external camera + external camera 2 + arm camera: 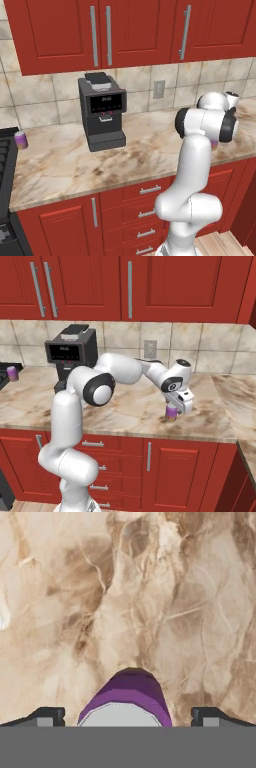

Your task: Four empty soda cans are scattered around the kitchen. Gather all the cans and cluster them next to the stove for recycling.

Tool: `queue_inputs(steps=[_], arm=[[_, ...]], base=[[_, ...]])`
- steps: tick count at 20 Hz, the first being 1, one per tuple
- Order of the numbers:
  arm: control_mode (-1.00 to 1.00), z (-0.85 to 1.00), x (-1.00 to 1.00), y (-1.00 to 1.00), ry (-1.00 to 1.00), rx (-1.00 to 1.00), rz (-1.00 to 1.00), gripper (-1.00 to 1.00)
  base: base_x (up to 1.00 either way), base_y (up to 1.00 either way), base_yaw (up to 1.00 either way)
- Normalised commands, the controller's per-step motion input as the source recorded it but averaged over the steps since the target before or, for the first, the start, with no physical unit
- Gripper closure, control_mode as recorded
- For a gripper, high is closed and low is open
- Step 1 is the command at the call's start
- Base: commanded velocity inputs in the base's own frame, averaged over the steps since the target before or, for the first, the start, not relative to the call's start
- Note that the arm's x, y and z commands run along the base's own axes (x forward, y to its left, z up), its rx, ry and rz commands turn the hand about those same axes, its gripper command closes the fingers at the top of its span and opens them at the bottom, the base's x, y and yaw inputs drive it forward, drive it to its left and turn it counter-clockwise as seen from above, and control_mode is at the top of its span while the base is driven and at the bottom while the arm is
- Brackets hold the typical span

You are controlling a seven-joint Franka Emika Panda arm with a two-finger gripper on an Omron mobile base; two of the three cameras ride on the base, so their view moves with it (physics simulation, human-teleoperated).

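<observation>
The white arm (75, 421) rises from its base, bends at the elbow and reaches forward to the right. Its gripper (172, 410) points straight down, jaws spread wide.

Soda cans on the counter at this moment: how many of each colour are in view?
Purple: 2, one purple can by the stove, one purple can under the gripper, between the open jaws of the gripper
Red: 0
Total: 2
</observation>
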Motion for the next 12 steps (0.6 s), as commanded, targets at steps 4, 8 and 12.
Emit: queue_inputs(steps=[4, 8, 12], arm=[[-1.00, -0.11, 0.00, 0.00, 0.02, 0.00, -0.01, -1.00], [-1.00, -0.09, 0.00, 0.01, 0.03, 0.00, -0.03, -1.00], [-1.00, -0.06, 0.00, 0.04, 0.03, 0.00, -0.04, -1.00]], base=[[0.00, 0.00, 0.00], [0.00, 0.00, 0.00], [0.00, 0.00, 0.00]])
